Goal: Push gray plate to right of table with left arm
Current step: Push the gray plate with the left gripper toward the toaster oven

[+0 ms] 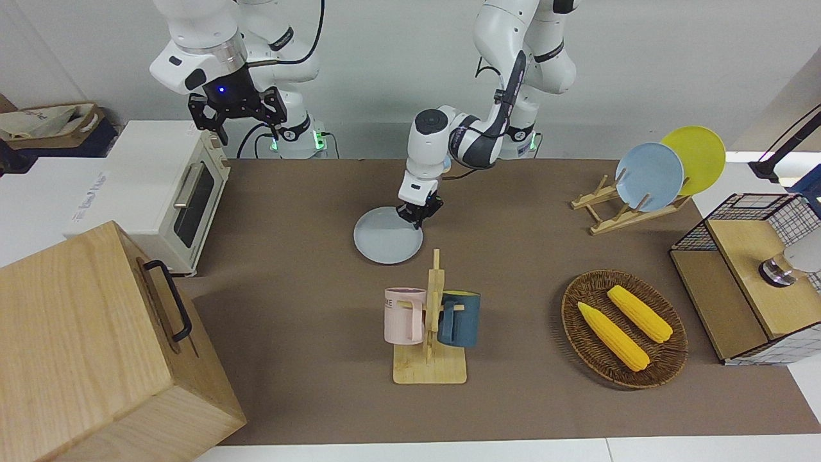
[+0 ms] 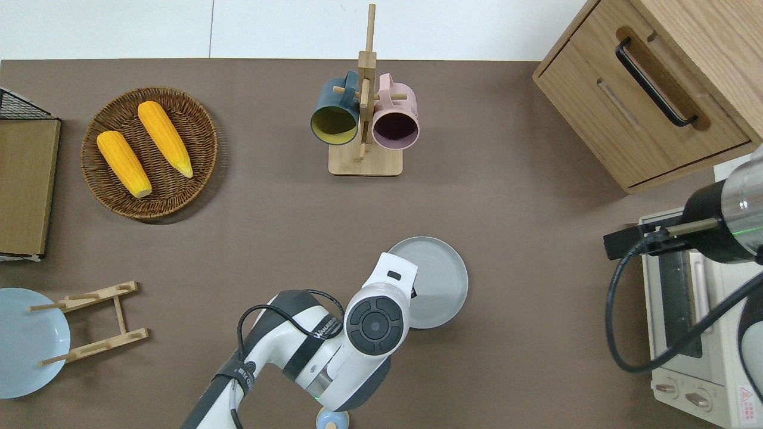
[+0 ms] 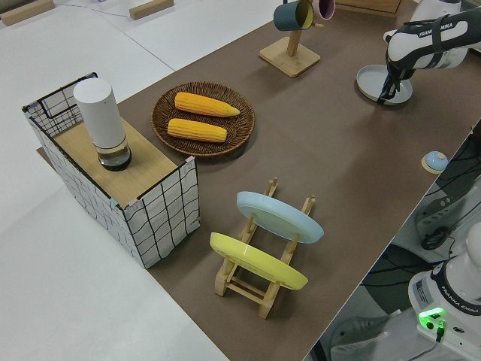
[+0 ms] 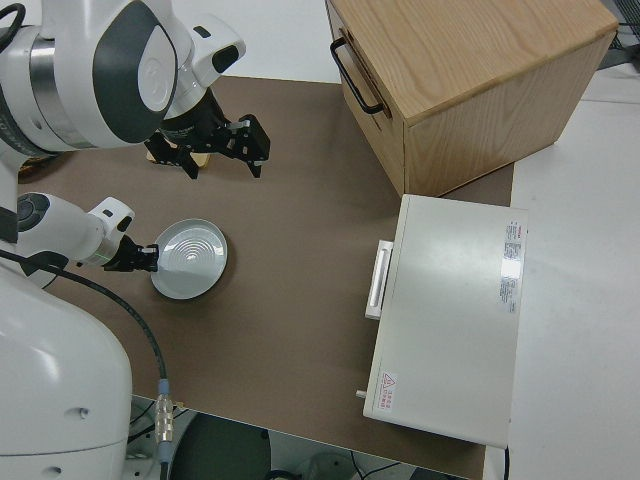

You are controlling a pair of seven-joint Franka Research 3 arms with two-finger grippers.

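Note:
The gray plate [image 1: 387, 236] [image 2: 438, 280] lies flat on the brown table [image 1: 295, 212], about mid-table and nearer to the robots than the mug rack. My left gripper [image 1: 417, 222] [image 2: 412, 292] is low at the table, shut and empty. Its tips touch the plate's rim on the side toward the left arm's end of the table. It also shows in the left side view [image 3: 386, 96] and the right side view [image 4: 148, 259], against the plate [image 3: 373, 77] [image 4: 190, 258]. My right gripper [image 1: 237, 119] is parked and open.
A mug rack [image 2: 363, 161] with two mugs stands farther from the robots than the plate. A toaster oven [image 2: 685, 316] and a wooden box [image 2: 656, 89] are at the right arm's end. A corn basket [image 2: 149, 152] and dish rack [image 1: 625, 215] are at the left arm's end.

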